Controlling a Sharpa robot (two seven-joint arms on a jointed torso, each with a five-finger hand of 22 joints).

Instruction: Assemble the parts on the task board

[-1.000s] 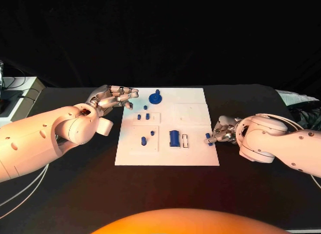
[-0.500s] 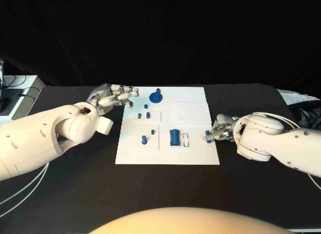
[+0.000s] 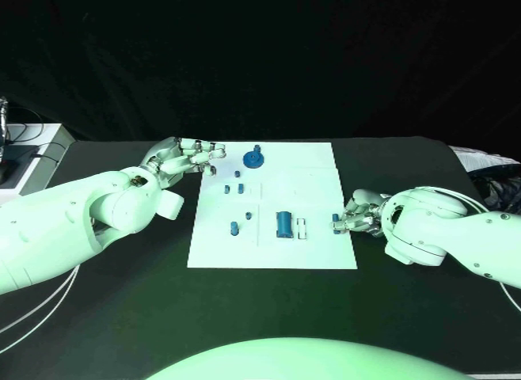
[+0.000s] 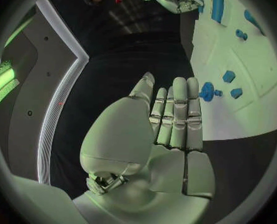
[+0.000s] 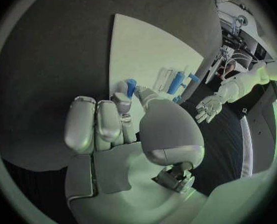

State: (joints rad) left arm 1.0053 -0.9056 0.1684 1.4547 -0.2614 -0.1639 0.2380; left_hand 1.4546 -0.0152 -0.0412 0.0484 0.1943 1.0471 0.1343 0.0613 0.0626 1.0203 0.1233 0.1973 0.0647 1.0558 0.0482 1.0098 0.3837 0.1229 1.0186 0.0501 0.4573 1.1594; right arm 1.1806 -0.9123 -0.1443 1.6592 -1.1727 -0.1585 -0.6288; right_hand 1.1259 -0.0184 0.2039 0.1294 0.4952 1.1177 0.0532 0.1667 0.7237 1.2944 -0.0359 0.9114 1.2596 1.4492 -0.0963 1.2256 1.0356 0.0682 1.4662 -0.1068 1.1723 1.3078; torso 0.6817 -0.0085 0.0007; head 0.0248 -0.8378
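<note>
Task board point(image 3: 312, 178), a white rectangular plate, lies mid-bench between both arms, and assembly looks barely begun. One round blue wheel-shaped part point(image 3: 254, 160) sits near its far edge, one tall blue block point(image 3: 283, 224) near the middle, and about five small blue pegs lie scattered, apparently unseated. Right hand point(image 3: 360, 215) pinches one small blue peg point(image 5: 130, 87) at the board's right edge. Left hand point(image 3: 190, 158) hovers beside the far left corner, fingers loosely together, holding nothing.

You see a matt black table point(image 3: 123, 317) that looks cloth-covered, and a smooth, matt white board point(image 3: 317, 186). The parts point(image 3: 283, 224) look like plain moulded plastic. Both arms point(image 3: 55, 229) wear glossy white shells; the hands point(image 4: 170, 119) look like satin metal.
</note>
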